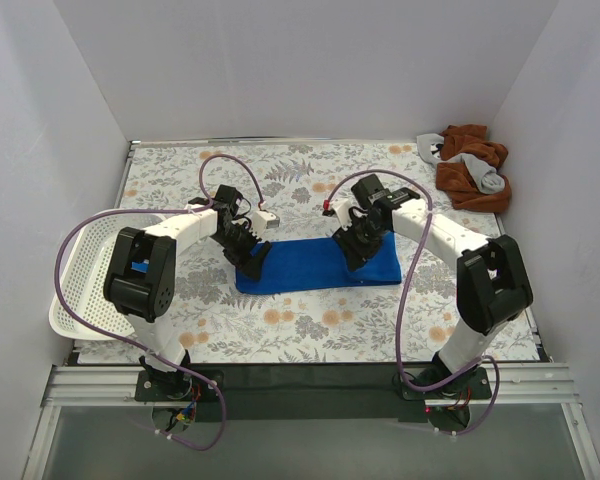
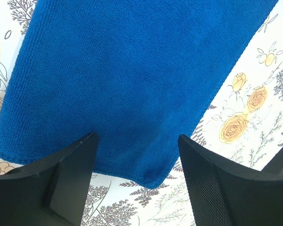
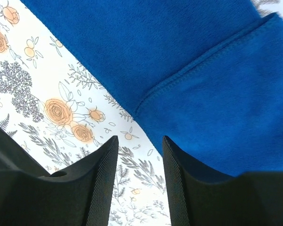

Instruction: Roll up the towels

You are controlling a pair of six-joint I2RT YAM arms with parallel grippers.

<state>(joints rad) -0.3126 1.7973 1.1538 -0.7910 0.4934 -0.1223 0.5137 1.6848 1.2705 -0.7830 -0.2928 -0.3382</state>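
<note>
A blue towel [image 1: 315, 265] lies flat and folded on the flowered table. My left gripper [image 1: 248, 255] is over its left end and my right gripper [image 1: 355, 250] over its right end. In the left wrist view the gripper [image 2: 137, 139] is open and a corner of the towel [image 2: 132, 80] lies between the fingers [image 2: 66, 179]. In the right wrist view the gripper [image 3: 138, 141] is open over bare table. The towel [image 3: 217, 94], with a folded layer on top, lies beside its right finger [image 3: 193, 193].
A white mesh basket [image 1: 80, 285] stands at the table's left edge. A pile of brown and grey towels [image 1: 470, 165] lies in the back right corner. White walls close the table on three sides.
</note>
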